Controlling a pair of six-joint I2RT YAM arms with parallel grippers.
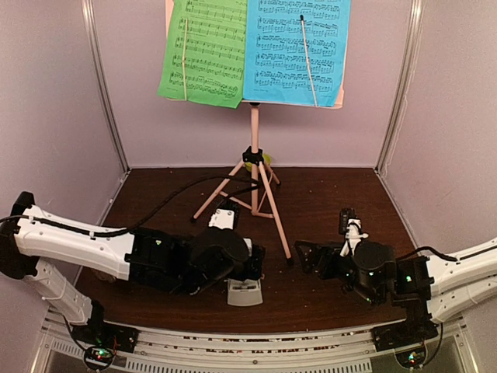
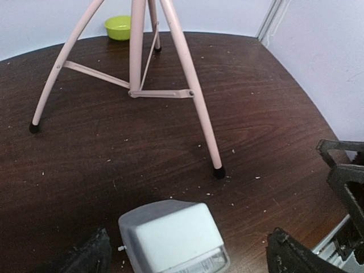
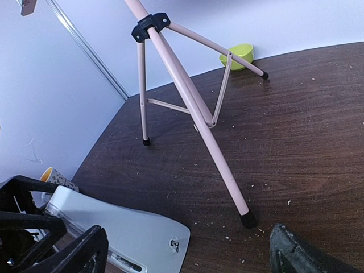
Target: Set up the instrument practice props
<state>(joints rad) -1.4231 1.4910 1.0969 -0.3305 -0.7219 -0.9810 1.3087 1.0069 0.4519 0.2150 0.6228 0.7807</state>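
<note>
Black left gripper point(image 2: 187, 253) released, jaws wide. White-grey metronome point(image 2: 170, 236) sits between them on the table point(image 2: 267, 142), gaps both sides. Right gripper point(image 3: 190, 256) released too, empty. Pink music stand point(image 1: 254, 148) upright beyond, with green sheet point(image 1: 203, 50) and blue sheet point(image 1: 295, 47) on its desk.

The metronome point(image 2: 170, 236) lies in the gap of my left tool point(image 2: 187, 259), spread wide. Beyond it the music stand point(image 2: 136, 51) plants three splayed legs on the surface point(image 2: 273, 114), with low braces barring the way between them. Right of the near leg the wood lies open toward the wall. My right tool point(image 3: 193, 250), also wide, faces that leg's foot; a green bowl point(image 3: 239, 56) sits behind
</note>
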